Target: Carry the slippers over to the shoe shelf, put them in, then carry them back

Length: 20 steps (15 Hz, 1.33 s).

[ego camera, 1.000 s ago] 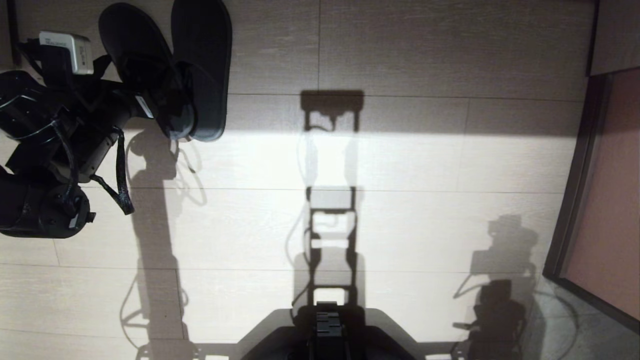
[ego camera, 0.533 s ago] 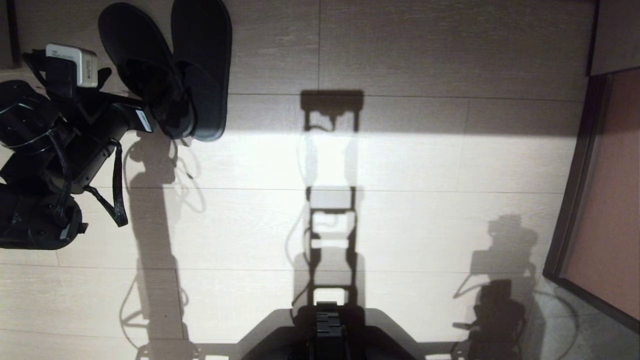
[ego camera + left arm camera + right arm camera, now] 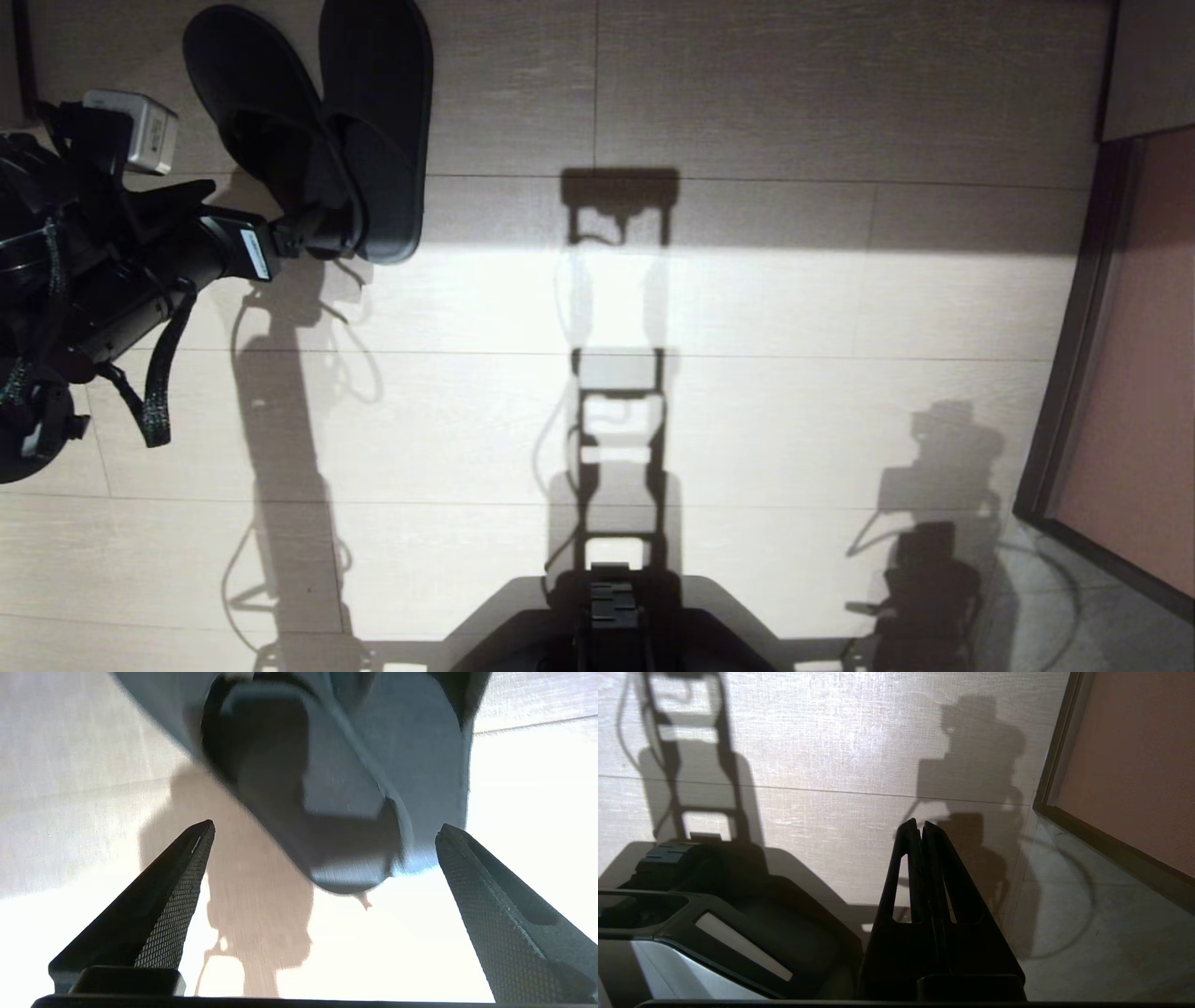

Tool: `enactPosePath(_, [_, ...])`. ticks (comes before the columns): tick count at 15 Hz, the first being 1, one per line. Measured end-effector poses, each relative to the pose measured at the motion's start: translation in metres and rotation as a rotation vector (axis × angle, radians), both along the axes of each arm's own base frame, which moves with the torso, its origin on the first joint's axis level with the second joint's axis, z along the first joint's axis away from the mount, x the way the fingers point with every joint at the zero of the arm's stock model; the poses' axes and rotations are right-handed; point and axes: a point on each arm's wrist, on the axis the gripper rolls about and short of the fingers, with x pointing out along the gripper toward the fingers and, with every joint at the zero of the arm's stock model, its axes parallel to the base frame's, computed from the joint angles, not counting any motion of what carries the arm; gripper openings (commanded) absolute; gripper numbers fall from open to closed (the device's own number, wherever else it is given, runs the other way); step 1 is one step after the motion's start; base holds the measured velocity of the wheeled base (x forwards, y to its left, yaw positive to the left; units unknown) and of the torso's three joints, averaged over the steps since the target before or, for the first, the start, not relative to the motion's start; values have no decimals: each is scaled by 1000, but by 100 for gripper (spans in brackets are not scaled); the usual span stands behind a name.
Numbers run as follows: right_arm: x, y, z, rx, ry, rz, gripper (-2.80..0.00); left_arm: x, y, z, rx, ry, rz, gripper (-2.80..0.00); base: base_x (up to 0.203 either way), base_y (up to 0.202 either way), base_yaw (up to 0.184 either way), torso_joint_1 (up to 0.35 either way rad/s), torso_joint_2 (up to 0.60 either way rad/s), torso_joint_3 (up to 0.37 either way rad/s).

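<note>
The slippers (image 3: 317, 121), a dark pair, lie side by side on the pale floor at the far left, heels toward me and partly overlapping. My left gripper (image 3: 322, 233) hovers low at their heel ends and is open. In the left wrist view the slippers (image 3: 336, 765) lie just beyond the wide-spread fingertips (image 3: 196, 858), and nothing is gripped between them. My right gripper (image 3: 920, 826) is shut and empty, held well above the floor beside the base. The shoe shelf is out of view.
My base (image 3: 611, 616) shows at the near edge. A dark-framed brown panel (image 3: 1134, 373) stands along the right side, with grey tile (image 3: 1074, 616) in front of it. Bare wood-grain floor (image 3: 747, 420) spreads between the slippers and the panel.
My left arm has shifted slightly and turned a little, with the open gripper still at the slippers' heel ends. The slippers stayed where they lay.
</note>
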Motion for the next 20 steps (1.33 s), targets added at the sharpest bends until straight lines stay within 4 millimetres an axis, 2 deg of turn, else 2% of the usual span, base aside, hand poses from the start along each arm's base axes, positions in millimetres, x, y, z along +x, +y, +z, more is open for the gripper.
enactPosePath(6, [0,0,0,0,0,0,-280,-38,-6,5,-111,24,-40,0,0,0,0,0,0,0])
enactPosePath(10, [0,0,0,0,0,0,-280,-69,-6,11,-159,-4,10,0,0,0,0,0,0,0])
enactPosePath(11, [0,0,0,0,0,0,-280,-77,-6,12,-154,-8,27,-280,0,0,0,0,0,0])
enactPosePath(17, [0,0,0,0,0,0,-280,-131,-8,-20,-43,76,107,-280,0,0,0,0,0,0])
enactPosePath(20, [0,0,0,0,1,0,-280,-167,-5,-30,-45,76,170,-280,0,0,0,0,0,0])
